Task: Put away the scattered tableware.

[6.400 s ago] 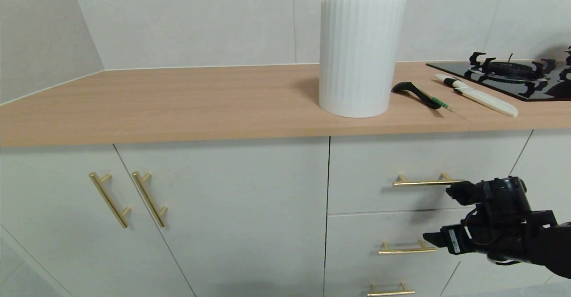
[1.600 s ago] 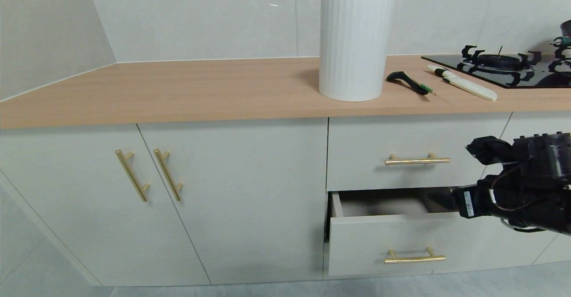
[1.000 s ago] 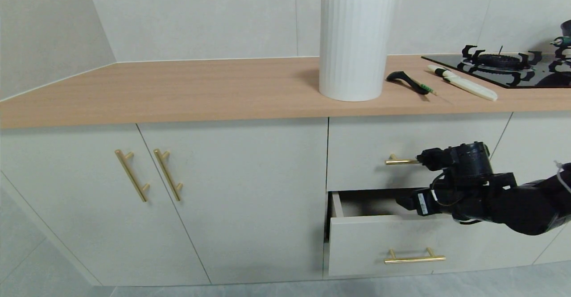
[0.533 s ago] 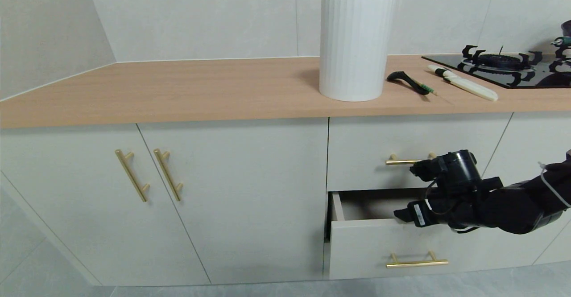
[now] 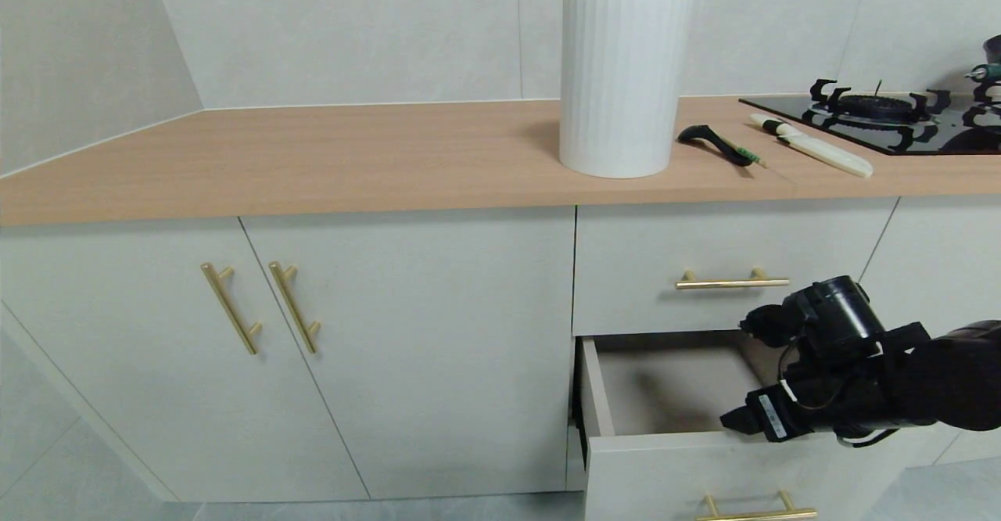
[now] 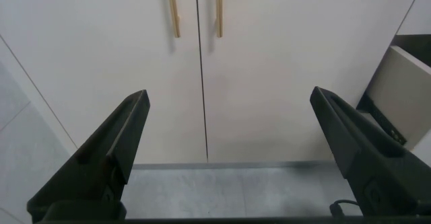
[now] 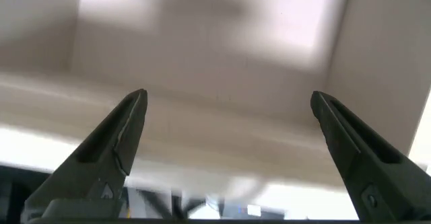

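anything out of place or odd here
A black spoon and a white knife lie loose on the counter, between the canister and the hob. The middle drawer stands open and looks empty.

The canister (image 5: 626, 83) is seen in white with vertical ribbing. The counter (image 5: 313, 161) is finished in light brown wood grain. The cabinets (image 5: 438, 333) and drawer (image 5: 688, 474) are coloured pale grey, their handles (image 5: 732, 282) gold. The ladle (image 5: 708, 139) is black with a green shaft, the knife (image 5: 829, 159) cream with a black band, the hob (image 5: 884, 126) black.
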Motion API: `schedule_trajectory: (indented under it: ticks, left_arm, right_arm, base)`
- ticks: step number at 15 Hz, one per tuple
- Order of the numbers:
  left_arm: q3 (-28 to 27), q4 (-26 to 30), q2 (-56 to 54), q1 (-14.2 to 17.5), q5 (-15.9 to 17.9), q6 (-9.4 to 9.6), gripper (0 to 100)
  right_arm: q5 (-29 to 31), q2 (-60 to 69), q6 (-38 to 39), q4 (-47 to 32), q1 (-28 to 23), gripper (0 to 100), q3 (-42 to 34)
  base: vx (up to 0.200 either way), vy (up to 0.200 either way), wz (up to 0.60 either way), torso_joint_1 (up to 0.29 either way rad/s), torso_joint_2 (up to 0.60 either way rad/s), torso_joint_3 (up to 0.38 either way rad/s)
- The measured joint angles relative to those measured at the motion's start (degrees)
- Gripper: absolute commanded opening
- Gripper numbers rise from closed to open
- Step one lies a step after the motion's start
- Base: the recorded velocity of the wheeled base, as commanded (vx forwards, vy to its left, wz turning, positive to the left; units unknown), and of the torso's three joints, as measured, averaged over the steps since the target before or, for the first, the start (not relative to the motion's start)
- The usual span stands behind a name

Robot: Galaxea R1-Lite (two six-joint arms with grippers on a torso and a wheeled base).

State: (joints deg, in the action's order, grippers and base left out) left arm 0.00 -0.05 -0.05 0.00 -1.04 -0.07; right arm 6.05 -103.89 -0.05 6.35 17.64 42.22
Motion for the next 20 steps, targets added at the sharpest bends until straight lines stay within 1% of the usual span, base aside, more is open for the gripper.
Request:
schedule_trajectory:
  ticks: [6,12,16,20]
  left_arm:
    - [0.0,-0.02,0.02,0.0,0.0,0.0,100]
    - [0.0,-0.02,0.02,0.0,0.0,0.0,100]
    - [0.0,-0.02,0.02,0.0,0.0,0.0,100]
    - [0.0,-0.02,0.02,0.0,0.0,0.0,100]
  right_arm:
    - [0.0,5.46,0.07,-0.52,3.13,100,-9.51]
    - [0.02,13.01,0.76,-0.26,7.68,100,-19.09]
    - [-0.26,17.75,0.98,0.11,8.9,100,-24.99]
    - [-1.21,20.59,1.5,-0.3,9.2,100,-26.89]
  base:
    - [0.0,0.0,0.0,0.0,0.0,0.0]
    - [0.0,0.0,0.0,0.0,0.0,0.0]
    - [0.0,0.0,0.0,0.0,0.0,0.0]
    - [0.0,0.0,0.0,0.0,0.0,0.0]
